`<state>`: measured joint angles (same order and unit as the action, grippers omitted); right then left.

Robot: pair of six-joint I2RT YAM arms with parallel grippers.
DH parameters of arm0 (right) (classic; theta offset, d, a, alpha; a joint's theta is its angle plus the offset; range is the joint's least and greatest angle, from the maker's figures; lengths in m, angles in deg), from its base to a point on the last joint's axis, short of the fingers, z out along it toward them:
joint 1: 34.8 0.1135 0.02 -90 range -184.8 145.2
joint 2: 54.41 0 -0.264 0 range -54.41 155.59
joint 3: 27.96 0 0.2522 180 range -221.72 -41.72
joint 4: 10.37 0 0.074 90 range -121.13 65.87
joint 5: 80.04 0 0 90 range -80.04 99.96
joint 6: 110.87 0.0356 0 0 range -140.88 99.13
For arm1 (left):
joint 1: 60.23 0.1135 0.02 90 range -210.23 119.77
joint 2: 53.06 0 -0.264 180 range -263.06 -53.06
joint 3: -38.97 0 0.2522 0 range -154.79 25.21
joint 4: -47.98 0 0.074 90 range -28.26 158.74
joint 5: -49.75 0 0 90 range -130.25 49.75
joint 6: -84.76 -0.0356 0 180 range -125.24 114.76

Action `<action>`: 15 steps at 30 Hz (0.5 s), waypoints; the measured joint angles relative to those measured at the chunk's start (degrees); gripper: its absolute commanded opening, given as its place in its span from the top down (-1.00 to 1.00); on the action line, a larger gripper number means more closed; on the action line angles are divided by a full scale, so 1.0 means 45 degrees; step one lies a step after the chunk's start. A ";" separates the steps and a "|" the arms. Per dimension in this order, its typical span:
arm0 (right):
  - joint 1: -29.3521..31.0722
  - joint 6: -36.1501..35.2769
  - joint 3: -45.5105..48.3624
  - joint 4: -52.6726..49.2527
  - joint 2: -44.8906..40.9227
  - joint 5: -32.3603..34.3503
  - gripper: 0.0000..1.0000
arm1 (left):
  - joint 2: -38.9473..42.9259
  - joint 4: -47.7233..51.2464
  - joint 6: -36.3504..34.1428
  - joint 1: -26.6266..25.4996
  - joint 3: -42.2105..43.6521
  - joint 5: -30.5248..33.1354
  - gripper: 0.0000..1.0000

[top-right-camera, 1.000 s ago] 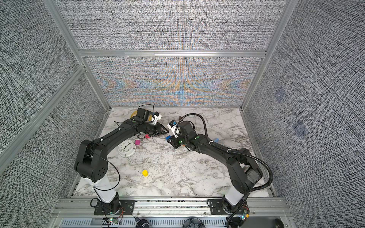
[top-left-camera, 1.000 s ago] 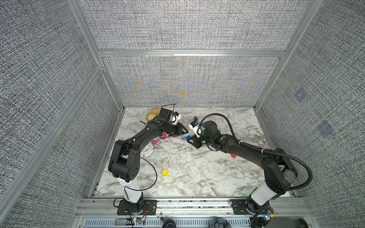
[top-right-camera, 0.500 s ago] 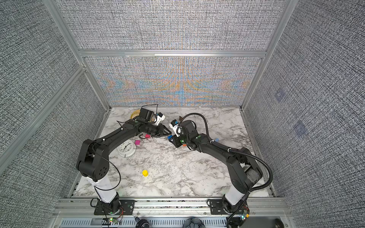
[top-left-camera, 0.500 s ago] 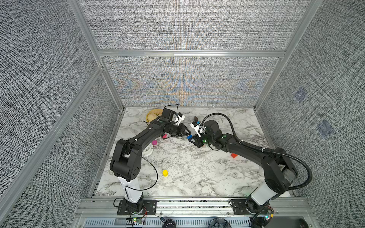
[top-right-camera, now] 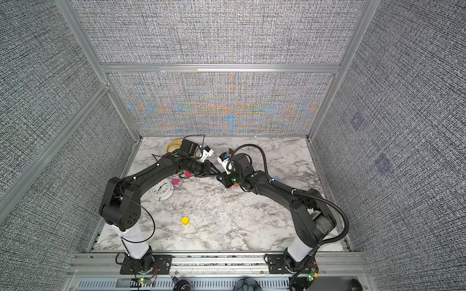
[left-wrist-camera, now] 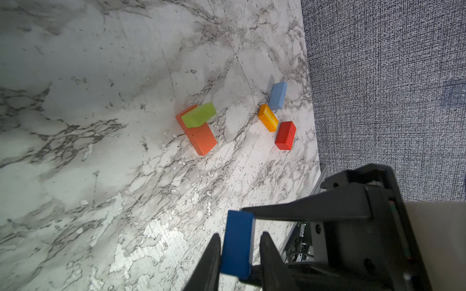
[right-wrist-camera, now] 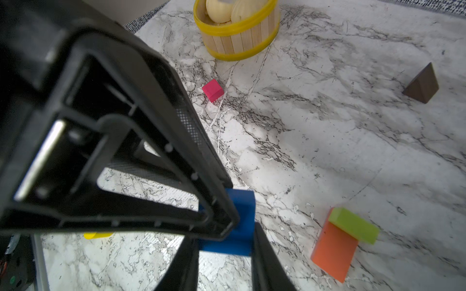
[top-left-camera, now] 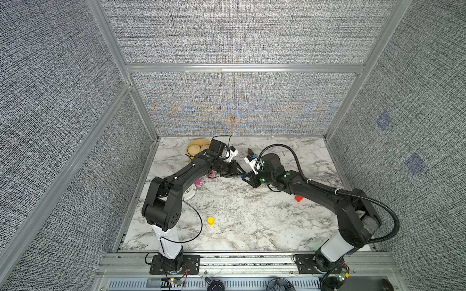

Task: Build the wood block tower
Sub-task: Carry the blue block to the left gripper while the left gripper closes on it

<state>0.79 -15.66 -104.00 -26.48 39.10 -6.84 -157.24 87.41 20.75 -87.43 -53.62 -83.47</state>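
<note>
Nearest the front rail, a yellow cylinder (top-left-camera: 210,221) stands alone on the marble table (top-left-camera: 252,226), with bare surface all round. Mid-table the arms meet tip to tip. The right gripper (right-wrist-camera: 225,245) is clamped on a blue block (left-wrist-camera: 238,245), while the left gripper (left-wrist-camera: 240,234) straddles the same block with one finger touching — whether the other presses, I cannot tell. The block's long axis runs in line with the left fingers. Beside them a lime block (left-wrist-camera: 199,115) lies crosswise on a flat orange bar (left-wrist-camera: 201,137). A red bar (left-wrist-camera: 285,135) sits near the right wall; farthest back, a basket (right-wrist-camera: 237,32) and a brown wedge (right-wrist-camera: 422,84).
</note>
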 measured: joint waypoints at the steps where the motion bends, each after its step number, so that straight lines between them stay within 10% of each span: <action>1: -0.0005 0.0000 0.0010 0.0015 0.0000 -0.0024 0.51 | 0.0000 0.0000 -0.0015 0.0005 0.0000 0.0024 0.56; 15: -0.0073 0.0015 0.0058 0.0087 0.0092 -0.0068 0.06 | 0.0000 0.0044 -0.0189 -0.0005 0.0034 0.0049 0.79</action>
<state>0.47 -15.60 -103.74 -26.08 39.52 -7.15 -157.24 87.61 19.90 -87.45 -53.47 -83.26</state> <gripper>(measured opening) 0.436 0.152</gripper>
